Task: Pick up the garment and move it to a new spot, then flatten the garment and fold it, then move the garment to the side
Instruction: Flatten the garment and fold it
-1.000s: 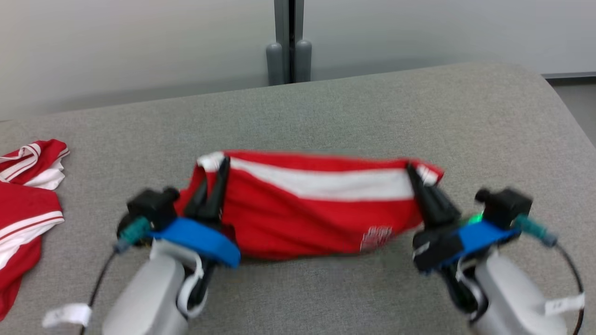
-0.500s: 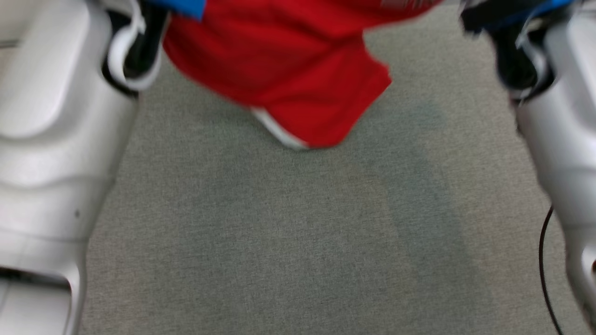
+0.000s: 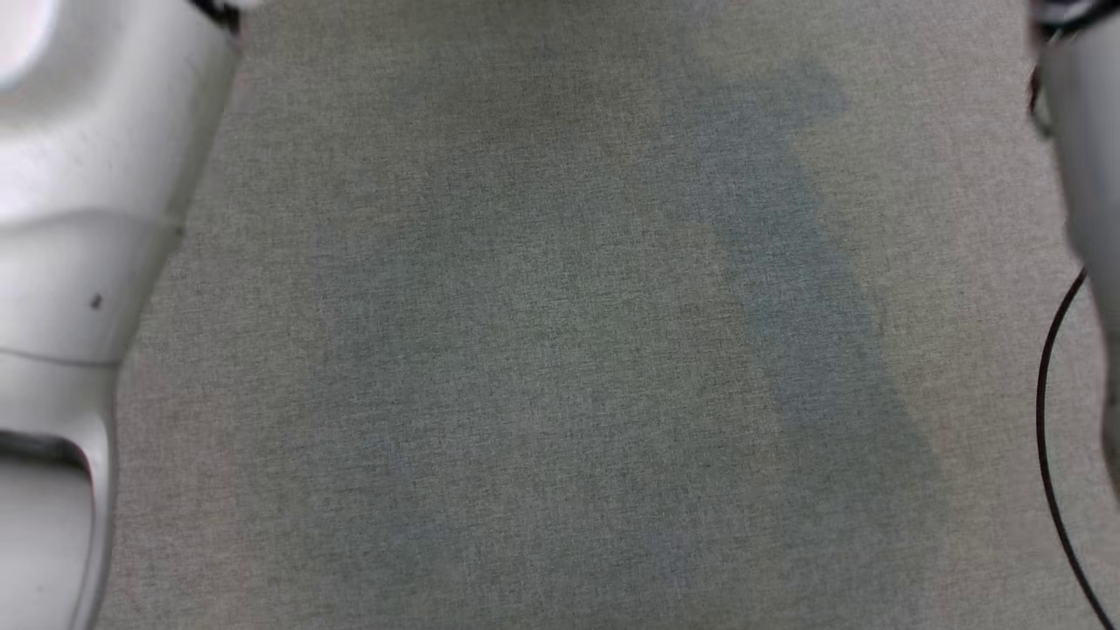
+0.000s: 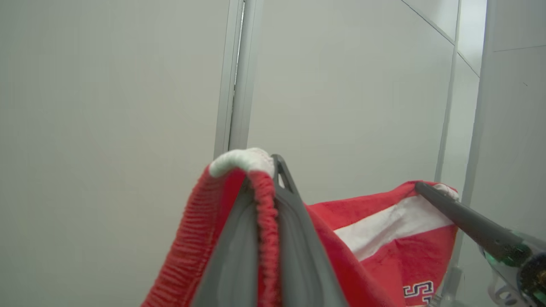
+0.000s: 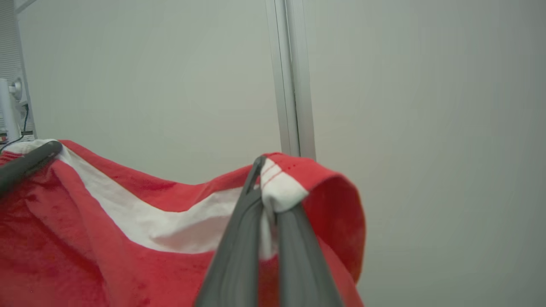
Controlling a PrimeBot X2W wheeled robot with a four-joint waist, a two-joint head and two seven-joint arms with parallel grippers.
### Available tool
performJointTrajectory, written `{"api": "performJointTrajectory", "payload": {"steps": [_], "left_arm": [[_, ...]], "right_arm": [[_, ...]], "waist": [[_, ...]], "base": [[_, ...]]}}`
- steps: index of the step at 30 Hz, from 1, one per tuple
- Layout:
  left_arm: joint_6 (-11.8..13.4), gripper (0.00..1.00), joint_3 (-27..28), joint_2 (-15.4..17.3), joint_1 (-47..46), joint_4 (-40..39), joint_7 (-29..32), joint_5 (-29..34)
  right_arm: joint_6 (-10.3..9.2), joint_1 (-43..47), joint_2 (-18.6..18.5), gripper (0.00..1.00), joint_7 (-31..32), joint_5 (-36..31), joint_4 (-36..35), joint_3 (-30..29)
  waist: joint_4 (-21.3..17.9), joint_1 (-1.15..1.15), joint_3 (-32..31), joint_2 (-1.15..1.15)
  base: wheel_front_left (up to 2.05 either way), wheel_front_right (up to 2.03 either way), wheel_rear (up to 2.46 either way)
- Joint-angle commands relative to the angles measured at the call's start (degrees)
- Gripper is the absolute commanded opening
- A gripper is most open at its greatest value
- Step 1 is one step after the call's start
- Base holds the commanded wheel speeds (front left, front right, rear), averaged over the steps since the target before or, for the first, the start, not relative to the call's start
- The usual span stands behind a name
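The garment (image 4: 384, 221) is red with a white band, and it hangs stretched in the air between my two grippers. In the left wrist view my left gripper (image 4: 266, 170) is shut on its ribbed red-and-white edge, with my right gripper (image 4: 422, 187) pinching the far corner. In the right wrist view my right gripper (image 5: 264, 170) is shut on a white-trimmed corner of the garment (image 5: 128, 230), and the left gripper's dark fingers (image 5: 30, 160) hold the other end. In the head view my pale left forearm (image 3: 79, 219) and right forearm (image 3: 1081, 131) frame the grey surface (image 3: 560, 350).
A black cable (image 3: 1046, 437) runs down the right side of the head view. A pale wall with a vertical metal post (image 5: 292, 76) stands behind the raised garment. Soft shadows lie across the grey fabric surface.
The head camera has tilted down, so the garment and both grippers have left the top of its view. Both grippers stay shut on the garment.
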Motion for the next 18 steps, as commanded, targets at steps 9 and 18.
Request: {"api": "performJointTrajectory", "payload": {"steps": [9,18], "left_arm": [[-0.05,0.0,2.37,3.13,25.88,-8.13,-0.45,1.05],[-0.05,0.0,10.43,1.97,52.4,-18.17,-0.45,7.88]], "right_arm": [[0.03,22.25,-0.43,0.0,-0.01,0.65,-4.54,7.01],[0.03,43.16,-3.18,0.0,-0.01,3.03,-13.21,7.9]], "waist": [[0.58,-0.01,-2.01,0.0],[1.01,-0.01,-7.9,0.0]], "base": [[0.0,0.0,0.0],[0.0,0.0,0.0]]}}
